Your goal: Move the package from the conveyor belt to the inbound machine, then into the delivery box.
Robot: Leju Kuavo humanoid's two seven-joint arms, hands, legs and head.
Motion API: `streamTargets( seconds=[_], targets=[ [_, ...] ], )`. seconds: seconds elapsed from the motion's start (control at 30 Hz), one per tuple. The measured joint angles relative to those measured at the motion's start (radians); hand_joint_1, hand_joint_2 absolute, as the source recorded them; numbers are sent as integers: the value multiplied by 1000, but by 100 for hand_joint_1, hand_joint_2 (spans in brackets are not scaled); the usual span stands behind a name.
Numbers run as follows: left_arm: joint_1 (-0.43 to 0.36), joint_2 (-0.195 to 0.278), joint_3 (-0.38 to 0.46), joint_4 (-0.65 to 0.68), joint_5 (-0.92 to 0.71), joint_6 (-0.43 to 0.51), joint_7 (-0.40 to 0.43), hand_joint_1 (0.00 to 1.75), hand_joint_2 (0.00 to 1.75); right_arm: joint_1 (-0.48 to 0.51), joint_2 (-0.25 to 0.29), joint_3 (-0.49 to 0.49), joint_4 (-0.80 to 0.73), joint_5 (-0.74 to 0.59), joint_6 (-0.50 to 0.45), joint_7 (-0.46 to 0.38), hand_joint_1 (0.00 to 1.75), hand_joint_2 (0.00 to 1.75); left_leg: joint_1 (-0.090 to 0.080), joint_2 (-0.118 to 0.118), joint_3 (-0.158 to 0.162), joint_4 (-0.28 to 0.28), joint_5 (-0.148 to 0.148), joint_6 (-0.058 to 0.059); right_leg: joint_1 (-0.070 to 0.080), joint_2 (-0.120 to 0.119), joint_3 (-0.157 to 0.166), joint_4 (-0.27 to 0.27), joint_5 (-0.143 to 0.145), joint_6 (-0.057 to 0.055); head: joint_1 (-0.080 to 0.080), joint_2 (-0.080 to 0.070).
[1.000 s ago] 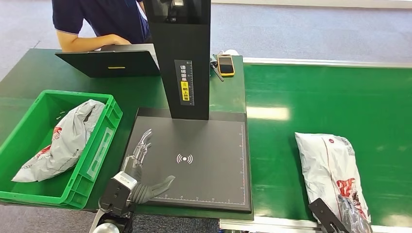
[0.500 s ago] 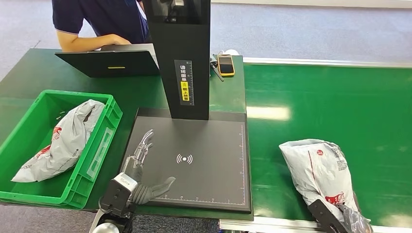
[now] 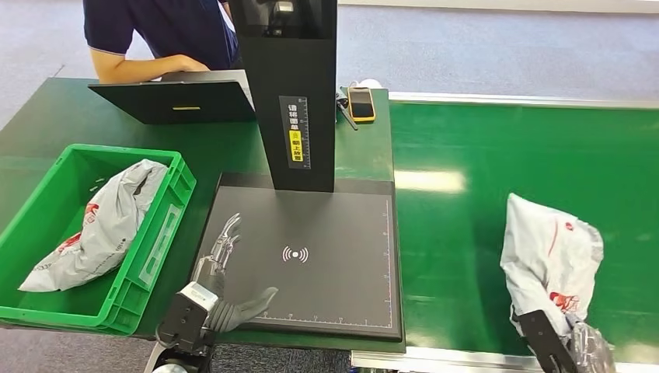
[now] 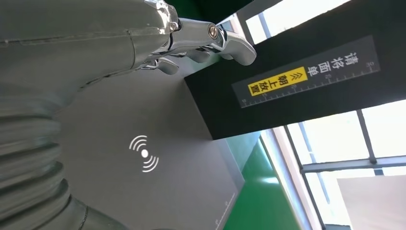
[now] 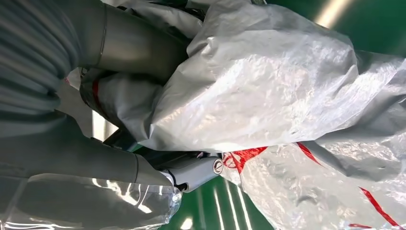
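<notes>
A: Where was the package point(image 3: 550, 260) found?

B: It was recorded at about 4 o'clock in the head view, over the conveyor belt point(image 3: 466, 233), bunched and raised at its near end. In the right wrist view the right hand point(image 5: 158, 110) was seen grasping it, thumb and fingers clamped into the crumpled grey film. How much of it was off the belt could not be told.

A: And the left hand point(image 3: 225, 272)?

B: It was logged at 7 o'clock, released, fingers spread, held over the near-left corner of the inbound machine point(image 3: 342, 280). Contact with the plate could not be confirmed.

A: What was judged needed for the lift?

B: The film looked slack, so a grip on bunched material rather than a single fold was judged safer. The bag should be raised clear of the belt edge before being carried toward 9 o'clock, then laid flat over the scan mark point(image 3: 294, 254), short of the black column point(image 3: 295, 93).

A: Surroundings?

B: The delivery box point(image 3: 155, 241) was noted at 8 o'clock, one grey bag point(image 3: 105, 221) already inside. A laptop point(image 3: 179, 99) and a seated person point(image 3: 159, 35) were noted at 11 o'clock.
</notes>
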Motion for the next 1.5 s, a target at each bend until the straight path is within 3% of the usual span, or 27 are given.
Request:
streamTargets(
  seconds=[0.33,0.6,0.77,1.1,1.3,1.5],
  targets=[
    [4,0,-14,0,0,19,-7,0,175,-5,86,-102,-135,-356,-60,-211,175,175,0,0,0,0,0,0,0,0,0,0,0,0,0,0],
    [3,0,-21,0,-4,33,-13,0,175,-12,124,-77,-217,-536,-74,-307,175,175,0,0,-1,0,0,0,0,0,0,0,0,0,0,0],
    [2,-2,-20,-1,-23,37,-21,0,175,-23,119,88,-237,-567,-57,-311,175,175,0,0,-1,0,1,-1,0,0,1,1,0,0,0,0],
    [-17,-4,-21,-6,-36,23,-19,0,175,-91,38,601,-183,-572,51,-226,175,175,1,-1,0,0,2,-1,1,-1,1,1,0,0,0,0],
    [-45,1,-26,8,-9,36,-27,0,175,-151,-5,763,-77,-611,96,-186,175,175,1,-1,0,0,2,-1,0,-1,0,1,0,0,0,0],
    [-70,4,-46,25,0,39,-25,0,175,-208,-36,863,48,-579,50,-135,175,175,1,-1,0,0,2,-1,0,-1,0,1,1,0,0,0]
  ],
)
